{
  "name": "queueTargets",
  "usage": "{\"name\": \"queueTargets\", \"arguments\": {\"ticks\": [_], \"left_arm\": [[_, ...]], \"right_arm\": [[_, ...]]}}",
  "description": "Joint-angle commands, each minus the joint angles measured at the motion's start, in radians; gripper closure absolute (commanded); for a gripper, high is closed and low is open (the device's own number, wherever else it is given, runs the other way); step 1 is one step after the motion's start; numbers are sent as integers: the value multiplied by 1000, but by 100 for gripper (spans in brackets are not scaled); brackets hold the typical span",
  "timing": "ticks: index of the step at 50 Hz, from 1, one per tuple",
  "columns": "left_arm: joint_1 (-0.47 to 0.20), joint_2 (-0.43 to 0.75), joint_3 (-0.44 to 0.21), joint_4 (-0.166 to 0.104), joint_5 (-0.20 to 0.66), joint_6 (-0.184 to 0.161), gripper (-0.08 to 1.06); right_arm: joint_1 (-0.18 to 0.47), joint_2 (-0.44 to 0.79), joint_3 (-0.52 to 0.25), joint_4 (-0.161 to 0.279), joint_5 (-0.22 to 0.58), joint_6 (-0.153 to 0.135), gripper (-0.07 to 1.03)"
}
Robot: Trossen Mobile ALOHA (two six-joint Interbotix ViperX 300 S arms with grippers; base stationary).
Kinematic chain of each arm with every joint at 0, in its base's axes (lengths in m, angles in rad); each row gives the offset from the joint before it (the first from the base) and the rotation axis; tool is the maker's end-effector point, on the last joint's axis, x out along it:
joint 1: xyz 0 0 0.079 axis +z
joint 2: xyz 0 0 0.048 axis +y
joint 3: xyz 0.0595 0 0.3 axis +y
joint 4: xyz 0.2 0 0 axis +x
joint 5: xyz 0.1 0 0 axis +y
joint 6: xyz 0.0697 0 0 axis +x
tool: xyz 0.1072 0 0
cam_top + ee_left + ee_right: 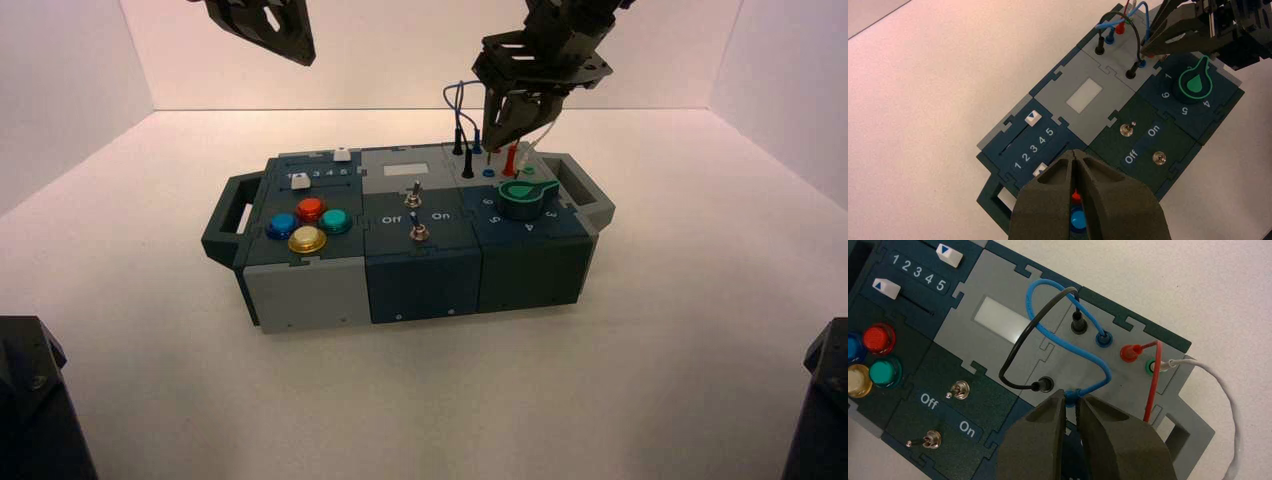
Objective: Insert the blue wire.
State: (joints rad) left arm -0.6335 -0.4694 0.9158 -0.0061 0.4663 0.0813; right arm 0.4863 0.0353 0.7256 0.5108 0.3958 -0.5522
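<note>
A robotics test lab: plain white walls enclose a bare white tabletop, where a dark blue-and-grey plastic practice box of buttons, toggle switches and wires sits at frame centre.

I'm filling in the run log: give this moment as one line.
right gripper: jaws shut on blue wire plug, at box's wire sockets | far plug: socketed | left gripper: idle above sliders, jaws shut
</note>
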Motion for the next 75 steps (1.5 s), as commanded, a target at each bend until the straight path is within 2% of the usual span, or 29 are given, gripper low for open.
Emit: {"name": "queueTargets", "arguments": {"ticks": [1,75], "left_arm": [[-3,-11,-11,2,-8,8,101],[-3,-8,-12,5,-6,8,100]], "right_arm": [[6,-17,-9,2,-3,2,98],[26,75,-37,-2,29,2,98]]}}
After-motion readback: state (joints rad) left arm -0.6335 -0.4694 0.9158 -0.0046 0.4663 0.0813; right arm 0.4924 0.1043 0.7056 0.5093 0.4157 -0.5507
